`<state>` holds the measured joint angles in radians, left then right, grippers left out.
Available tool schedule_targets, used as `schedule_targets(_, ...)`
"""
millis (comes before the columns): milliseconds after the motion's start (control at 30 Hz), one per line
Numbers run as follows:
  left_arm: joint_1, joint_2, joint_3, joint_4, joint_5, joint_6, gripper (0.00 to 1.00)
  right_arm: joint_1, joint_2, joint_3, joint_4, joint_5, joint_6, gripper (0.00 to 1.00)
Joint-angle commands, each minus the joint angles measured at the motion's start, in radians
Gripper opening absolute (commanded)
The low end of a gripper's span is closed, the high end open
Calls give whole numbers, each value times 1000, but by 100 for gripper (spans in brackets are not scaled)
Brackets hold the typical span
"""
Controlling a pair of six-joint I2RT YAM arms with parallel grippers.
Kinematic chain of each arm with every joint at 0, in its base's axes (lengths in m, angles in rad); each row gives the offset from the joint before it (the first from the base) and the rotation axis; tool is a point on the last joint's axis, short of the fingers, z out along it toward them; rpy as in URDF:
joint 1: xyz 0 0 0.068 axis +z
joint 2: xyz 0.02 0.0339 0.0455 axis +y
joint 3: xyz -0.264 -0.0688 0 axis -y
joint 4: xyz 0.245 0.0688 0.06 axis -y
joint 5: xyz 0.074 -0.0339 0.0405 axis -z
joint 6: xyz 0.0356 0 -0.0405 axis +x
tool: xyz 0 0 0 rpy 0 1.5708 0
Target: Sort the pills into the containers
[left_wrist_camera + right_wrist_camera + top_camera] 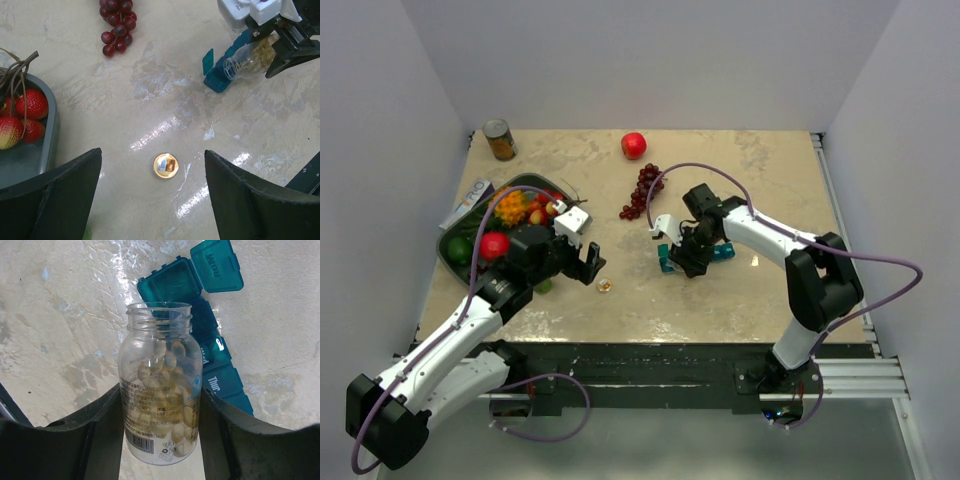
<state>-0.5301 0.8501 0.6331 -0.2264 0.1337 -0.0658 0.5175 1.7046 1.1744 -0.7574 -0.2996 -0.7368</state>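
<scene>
My right gripper [159, 440] is shut on a clear, uncapped pill bottle [160, 385] full of pale yellow pills [170, 405]. The bottle's mouth hangs over the teal-blue pill organiser [220, 375], with one end lid standing open. In the top view the right gripper [692, 250] sits over the organiser [722, 253] at mid-table. The left wrist view shows the bottle [247, 60] tilted above the organiser [222, 75]. My left gripper [155, 200] is open and empty, hovering above the bottle's gold cap [166, 165], which lies on the table [606, 286].
A dark green fruit tray [455, 258] with strawberries and other fruit stands at the left, beside my left arm. Purple grapes [642, 190], a red apple [634, 145] and a tin can [500, 140] lie further back. A white-blue box [468, 203] rests by the tray.
</scene>
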Motion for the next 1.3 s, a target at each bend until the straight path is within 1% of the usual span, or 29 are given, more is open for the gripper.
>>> schedule_targets(0, 7, -19, 14, 16, -8, 17, 87, 10, 1, 48, -26, 37, 16, 0)
schedule_targets(667, 5, -20, 14, 16, -3, 17, 87, 41, 55, 111, -91, 112, 31, 0)
schedule_targets(1267, 7, -25, 14, 16, -3, 17, 87, 50, 72, 133, -111, 131, 37, 0)
